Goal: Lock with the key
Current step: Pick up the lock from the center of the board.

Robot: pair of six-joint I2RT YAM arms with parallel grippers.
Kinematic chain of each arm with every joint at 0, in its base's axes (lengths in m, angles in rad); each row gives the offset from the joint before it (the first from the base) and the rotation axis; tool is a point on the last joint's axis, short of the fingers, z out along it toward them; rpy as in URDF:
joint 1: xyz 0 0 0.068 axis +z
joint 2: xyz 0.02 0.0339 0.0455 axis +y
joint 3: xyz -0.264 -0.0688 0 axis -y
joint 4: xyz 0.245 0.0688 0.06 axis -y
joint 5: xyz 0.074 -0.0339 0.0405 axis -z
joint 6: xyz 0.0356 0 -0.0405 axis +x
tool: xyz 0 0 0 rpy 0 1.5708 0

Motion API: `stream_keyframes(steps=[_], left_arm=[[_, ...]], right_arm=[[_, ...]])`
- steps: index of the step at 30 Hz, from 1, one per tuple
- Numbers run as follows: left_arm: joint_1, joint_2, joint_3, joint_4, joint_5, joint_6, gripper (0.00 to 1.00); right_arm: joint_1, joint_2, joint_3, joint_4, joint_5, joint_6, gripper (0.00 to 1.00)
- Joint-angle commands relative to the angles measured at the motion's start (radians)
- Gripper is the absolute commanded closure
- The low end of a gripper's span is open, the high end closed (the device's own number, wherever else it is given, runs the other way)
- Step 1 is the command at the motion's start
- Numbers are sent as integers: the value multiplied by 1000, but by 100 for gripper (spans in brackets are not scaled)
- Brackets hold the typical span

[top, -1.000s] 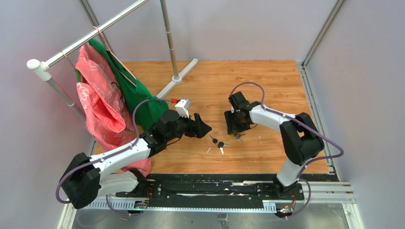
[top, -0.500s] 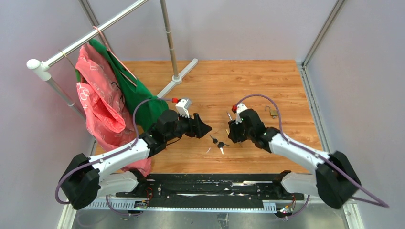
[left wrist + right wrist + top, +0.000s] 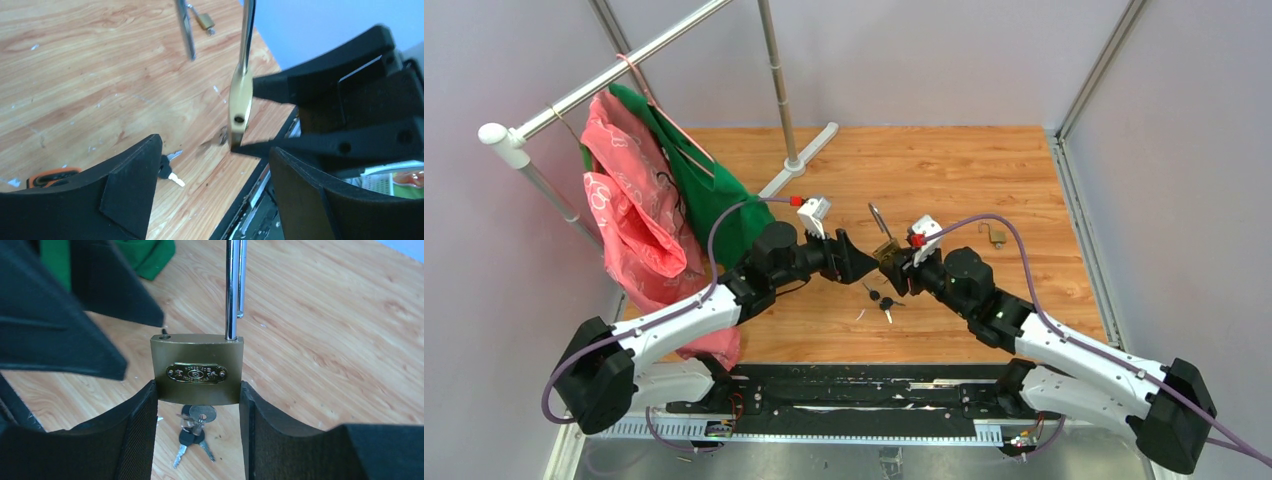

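Surface and room: a table of orange-brown wood-grain boards [image 3: 984, 170], scuffed with pale flecks, is enclosed by lilac-grey walls [image 3: 924, 60]. At 10 o'clock of the boards a silver metal clothes rail [image 3: 604, 82] is stood, hung with a pink patterned garment [image 3: 629, 215] and a green garment [image 3: 714, 195]. A small second brass lock [image 3: 996, 237] is laid at 3 o'clock of mid-table, well apart from both arms.

Arms: both are reached inward from the near edge and are met nose to nose at mid-table. The left gripper [image 3: 859, 262] is spread wide and nothing is held in it. The right gripper [image 3: 892, 262] is closed on a large brass padlock [image 3: 886, 248], its fingers [image 3: 145, 410] pressed on the two narrow sides of the body, and the lock is lifted off the boards. In the left wrist view the padlock is seen just beyond the open fingertips (contact cannot be told).

Padlock: the long steel shackle [image 3: 230, 290] is pointed toward 12 o'clock. One leg is seated in the body; the other is free, and an empty hole is shown at the top corner. An oval embossed plate is carried on the face. A bunch of black-headed keys [image 3: 879, 298] is laid on the boards at 6 o'clock of the lock. Whether the silver key seen under the body is in the keyhole cannot be told.
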Motion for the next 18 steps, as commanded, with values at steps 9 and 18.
stream_keyframes(steps=[9,18], left_arm=[[-5,-3,77,40,36,-1,51],[-17,-19,55,41,38,-2,74]], right_arm=[[159,8,115,103,81,-104,100],[166,46,146,128,47,-129,100]])
